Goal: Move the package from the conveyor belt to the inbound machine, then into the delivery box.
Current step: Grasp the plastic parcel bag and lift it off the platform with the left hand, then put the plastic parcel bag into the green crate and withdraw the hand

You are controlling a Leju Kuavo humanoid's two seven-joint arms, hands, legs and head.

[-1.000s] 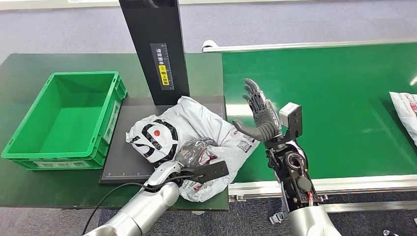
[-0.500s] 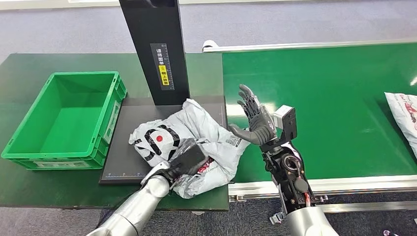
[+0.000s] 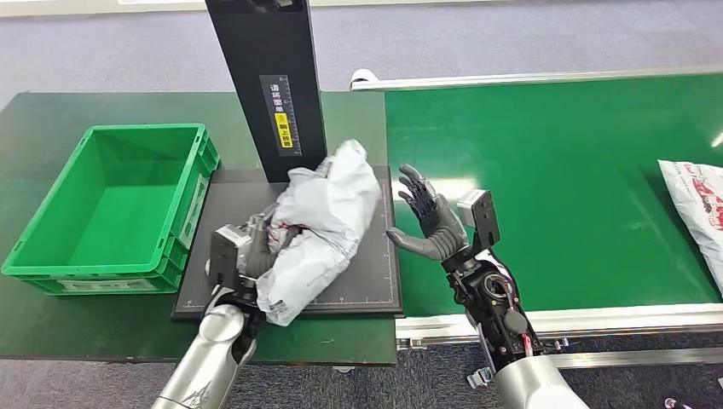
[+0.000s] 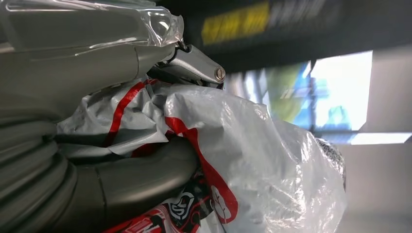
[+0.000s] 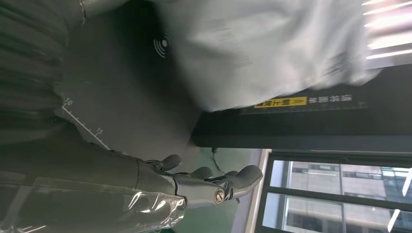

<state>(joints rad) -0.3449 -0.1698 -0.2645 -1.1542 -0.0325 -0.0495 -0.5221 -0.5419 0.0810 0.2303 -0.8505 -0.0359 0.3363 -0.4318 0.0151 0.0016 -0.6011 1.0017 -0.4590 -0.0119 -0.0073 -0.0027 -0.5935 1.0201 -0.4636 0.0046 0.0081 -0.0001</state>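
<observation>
A crumpled grey plastic package (image 3: 320,226) with red and black print is lifted over the black plate (image 3: 358,285) of the inbound machine, in front of its black post (image 3: 266,85). My left hand (image 3: 247,251) grips the package at its lower left end; in the left wrist view the thumb and fingers (image 4: 145,174) clamp the grey plastic package (image 4: 252,160). My right hand (image 3: 426,223) is open, fingers spread, just right of the package at the edge of the green conveyor belt (image 3: 563,179). The green delivery box (image 3: 115,209) stands empty to the left.
A second white package (image 3: 695,209) lies on the belt at the right edge. The box and machine stand on a dark green table (image 3: 85,328). In the right wrist view the blurred grey package (image 5: 252,48) hangs over the black plate (image 5: 131,97).
My left hand has lifted the package and swung it left, off the plate's right edge toward the box. My right hand has dropped lower and drifted left, staying open. The far package moved left.
</observation>
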